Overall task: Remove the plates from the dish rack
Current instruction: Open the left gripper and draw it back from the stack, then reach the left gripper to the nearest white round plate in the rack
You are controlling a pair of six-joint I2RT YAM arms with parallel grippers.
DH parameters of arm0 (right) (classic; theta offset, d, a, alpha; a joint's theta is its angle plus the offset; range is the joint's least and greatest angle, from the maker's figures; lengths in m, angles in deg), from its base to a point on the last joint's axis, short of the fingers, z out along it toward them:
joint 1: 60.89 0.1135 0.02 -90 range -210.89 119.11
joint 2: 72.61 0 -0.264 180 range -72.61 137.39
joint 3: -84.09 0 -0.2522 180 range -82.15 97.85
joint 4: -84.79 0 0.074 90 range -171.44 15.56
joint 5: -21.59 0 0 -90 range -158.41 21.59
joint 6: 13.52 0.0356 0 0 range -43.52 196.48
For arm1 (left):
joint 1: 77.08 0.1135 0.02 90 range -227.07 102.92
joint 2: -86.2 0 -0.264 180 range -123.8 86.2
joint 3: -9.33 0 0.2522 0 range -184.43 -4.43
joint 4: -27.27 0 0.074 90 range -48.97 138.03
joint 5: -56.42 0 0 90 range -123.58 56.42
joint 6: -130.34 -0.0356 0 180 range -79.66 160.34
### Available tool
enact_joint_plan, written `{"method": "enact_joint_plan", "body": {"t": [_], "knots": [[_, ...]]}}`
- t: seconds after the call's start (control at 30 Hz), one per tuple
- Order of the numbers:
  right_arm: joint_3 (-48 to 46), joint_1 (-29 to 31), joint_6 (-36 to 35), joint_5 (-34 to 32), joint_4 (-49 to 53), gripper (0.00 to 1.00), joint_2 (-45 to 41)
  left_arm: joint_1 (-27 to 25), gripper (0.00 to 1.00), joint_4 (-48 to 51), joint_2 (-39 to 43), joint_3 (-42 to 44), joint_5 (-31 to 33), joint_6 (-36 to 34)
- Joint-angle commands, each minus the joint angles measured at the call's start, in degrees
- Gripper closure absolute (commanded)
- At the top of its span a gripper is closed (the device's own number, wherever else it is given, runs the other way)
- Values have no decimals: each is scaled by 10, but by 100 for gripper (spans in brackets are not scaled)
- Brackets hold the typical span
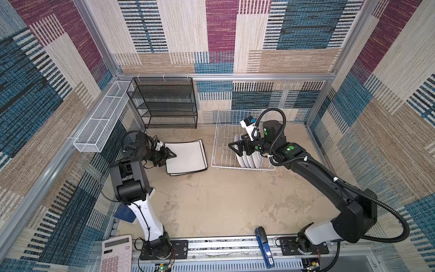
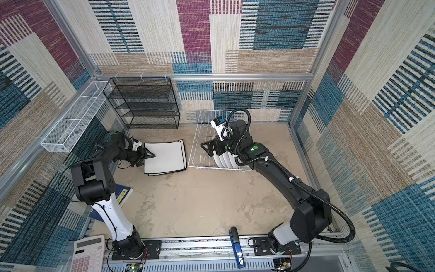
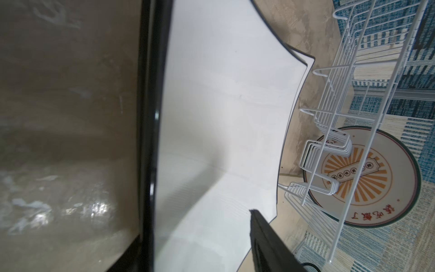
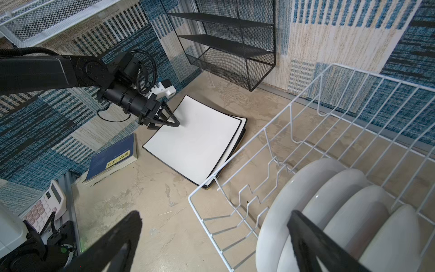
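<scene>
A stack of square white plates [image 1: 186, 156] [image 2: 164, 156] with black edges lies flat on the table, left of the dish rack [image 1: 219, 141] [image 2: 195, 146]. My left gripper [image 1: 173, 155] [image 2: 151, 155] [image 4: 175, 123] sits at the stack's left edge, open, with the top plate's [image 3: 223, 117] rim between its jaws. Several round white plates [image 1: 249, 159] [image 2: 223, 160] [image 4: 329, 200] stand upright at the rack's near end; the left wrist view shows an orange sunburst face [image 3: 367, 179]. My right gripper [image 1: 235, 148] [image 2: 207, 148] [image 4: 211, 223] hangs wide open above them, both fingers clear of the plates.
A black mesh tiered shelf [image 1: 164, 103] stands against the back wall, with a long white mesh basket [image 1: 101, 122] on the left wall. A blue book [image 2: 122, 195] lies by the left arm's base. A calculator [image 1: 116, 254] and blue stapler [image 1: 264, 247] rest at the front rail.
</scene>
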Motion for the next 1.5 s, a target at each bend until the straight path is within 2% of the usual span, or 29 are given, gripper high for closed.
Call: {"method": "enact_joint_plan", "body": {"t": [0.0,0.37,0.57,0.87,0.97,1.13,1.47], "knots": [[-3,1,4,-3,-19,1,-4,1,41,4,4,-10,10,16],[-1,1,2,-10,-21,1,-3,1,41,4,13,-12,21,26],[-2,1,3,-19,-23,1,-2,1,40,3,61,-15,20,32],[-8,1,6,-54,-40,1,-17,-13,36,-8,160,-33,-38,19],[-23,1,-6,-85,-58,1,-37,-34,35,-8,192,-46,-53,7],[-54,1,-29,-132,-83,1,-80,-86,32,-11,236,-64,-32,8],[-95,-3,-47,-155,-57,1,-136,-218,27,-151,295,-5,20,100]]}}
